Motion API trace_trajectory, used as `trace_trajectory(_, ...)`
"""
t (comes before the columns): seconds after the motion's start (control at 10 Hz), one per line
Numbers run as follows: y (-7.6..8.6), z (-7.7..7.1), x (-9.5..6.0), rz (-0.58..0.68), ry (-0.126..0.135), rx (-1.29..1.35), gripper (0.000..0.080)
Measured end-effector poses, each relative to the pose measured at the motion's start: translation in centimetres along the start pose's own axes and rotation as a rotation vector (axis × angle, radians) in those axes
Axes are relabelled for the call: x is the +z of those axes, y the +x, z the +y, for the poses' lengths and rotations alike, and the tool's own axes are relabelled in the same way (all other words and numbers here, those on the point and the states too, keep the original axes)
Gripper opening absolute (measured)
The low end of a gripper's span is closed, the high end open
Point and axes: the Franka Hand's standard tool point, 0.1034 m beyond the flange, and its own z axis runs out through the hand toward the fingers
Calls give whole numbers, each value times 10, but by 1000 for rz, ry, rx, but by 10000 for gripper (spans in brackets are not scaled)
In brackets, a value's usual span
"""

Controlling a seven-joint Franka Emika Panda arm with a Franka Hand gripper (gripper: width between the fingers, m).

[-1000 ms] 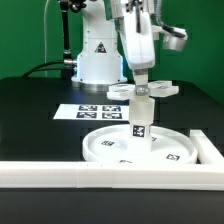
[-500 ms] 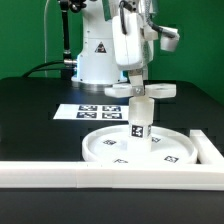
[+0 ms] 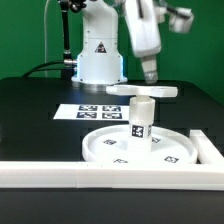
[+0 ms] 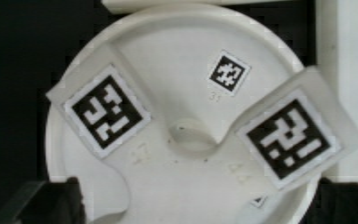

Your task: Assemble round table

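The wide rimmed round disc lies flat on the black table near the front. The short thick cylinder leg stands upright on it, with a tag on its side. The flat cross-shaped base piece rests on top of the leg. My gripper hangs above and slightly to the exterior view's right of the base piece, apart from it, open and empty. In the wrist view, the base piece with two tagged arms lies over the disc, and my gripper has dark fingertips spread wide.
The long white border wall runs along the front, with a side piece at the exterior view's right. The marker board lies behind the disc. The robot's white pedestal stands at the back.
The gripper was down around the cross-shaped base piece on the leg. It has let go and risen up and to the exterior view's right. The base piece stays on the leg.
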Motion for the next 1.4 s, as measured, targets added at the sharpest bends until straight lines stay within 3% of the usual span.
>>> trace_trajectory(0.4, 2, 4, 7, 6, -9, -137, 649)
trace_trajectory(0.7, -3, 5, 7, 24, -49, -645, 649)
trace_trajectory(1.2, -2, 5, 8, 20, -55, -998, 649)
trace_trajectory(1.4, 2, 2, 10, 77, -47, -1323, 649)
